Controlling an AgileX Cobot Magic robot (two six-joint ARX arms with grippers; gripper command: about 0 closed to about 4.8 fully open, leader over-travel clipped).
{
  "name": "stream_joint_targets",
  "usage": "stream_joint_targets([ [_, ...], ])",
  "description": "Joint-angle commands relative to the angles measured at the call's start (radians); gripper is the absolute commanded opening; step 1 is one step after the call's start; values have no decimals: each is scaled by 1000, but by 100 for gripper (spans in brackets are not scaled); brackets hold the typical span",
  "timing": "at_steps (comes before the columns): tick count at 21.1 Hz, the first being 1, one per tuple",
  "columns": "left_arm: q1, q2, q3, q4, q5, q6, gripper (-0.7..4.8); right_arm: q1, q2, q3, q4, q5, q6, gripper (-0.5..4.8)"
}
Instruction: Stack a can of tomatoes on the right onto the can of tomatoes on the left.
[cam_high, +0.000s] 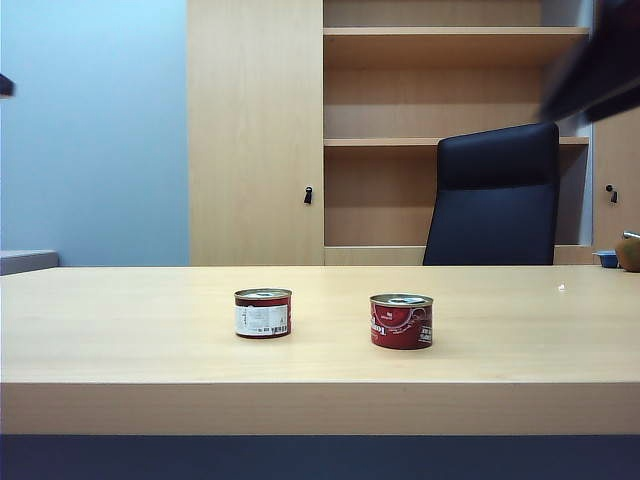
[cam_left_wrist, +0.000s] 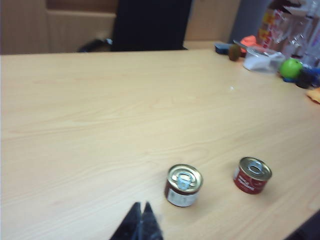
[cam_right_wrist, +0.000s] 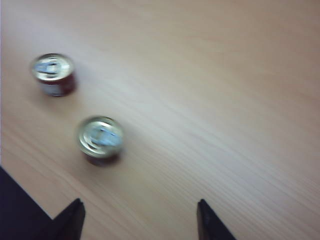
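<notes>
Two small tomato cans stand upright on the wooden table (cam_high: 120, 330). The left can (cam_high: 263, 313) has a white label and the right can (cam_high: 401, 321) is mostly red. The left wrist view shows both, the white-labelled can (cam_left_wrist: 184, 185) and the red can (cam_left_wrist: 252, 175), with my left gripper (cam_left_wrist: 141, 207) shut and empty high above the table. My right gripper (cam_right_wrist: 140, 202) is open and empty above the table. The red can (cam_right_wrist: 101, 139) lies nearer to it, off to one side of its fingers, and the left can (cam_right_wrist: 53, 74) farther off.
A blurred dark part of the right arm (cam_high: 600, 70) hangs high at the right. A black office chair (cam_high: 495, 195) and wooden shelves (cam_high: 450, 140) stand behind the table. Clutter sits at the table's far right end, including a green ball (cam_left_wrist: 291, 67) and a white container (cam_left_wrist: 260, 59).
</notes>
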Motion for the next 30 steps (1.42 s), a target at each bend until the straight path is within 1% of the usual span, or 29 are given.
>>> stream_joint_targets([
  [1, -51, 116, 33, 24, 14, 5, -4, 144, 244, 71, 116, 70, -3, 417],
  [2, -89, 153, 38, 24, 14, 5, -4, 184, 353, 116, 128, 92, -3, 431],
  [7, -147, 171, 39, 27, 13, 5, -4, 225, 602, 249, 114, 115, -3, 432],
  [11, -154, 171, 39, 31, 12, 4, -4, 227, 721, 322, 66, 107, -2, 432],
  [14, -154, 171, 39, 32, 11, 4, -4, 229, 776, 337, 37, 109, -3, 431],
  [16, -154, 171, 39, 32, 11, 4, -4, 229, 784, 338, 22, 113, -3, 343],
  [17, -154, 171, 39, 32, 11, 4, -4, 229, 784, 339, 22, 111, -3, 269],
  [18, -153, 171, 39, 32, 11, 4, -4, 229, 783, 342, 21, 110, -3, 217],
  [19, -153, 171, 39, 31, 11, 4, -4, 234, 783, 356, 21, 108, -3, 179],
  [22, -153, 171, 39, 39, 10, 5, -4, 274, 784, 431, 25, 107, -3, 179],
  [23, -153, 171, 39, 53, -3, 5, -4, 305, 789, 476, 47, 107, -3, 180],
  [24, -153, 171, 40, 58, -28, 5, -4, 328, 796, 505, 64, 108, -3, 180],
  [27, -153, 171, 42, 61, -164, 4, -4, 393, 877, 636, 85, 113, -3, 180],
  [30, -153, 169, 43, 60, -169, 3, -4, 415, 971, 724, 55, 146, -3, 190],
])
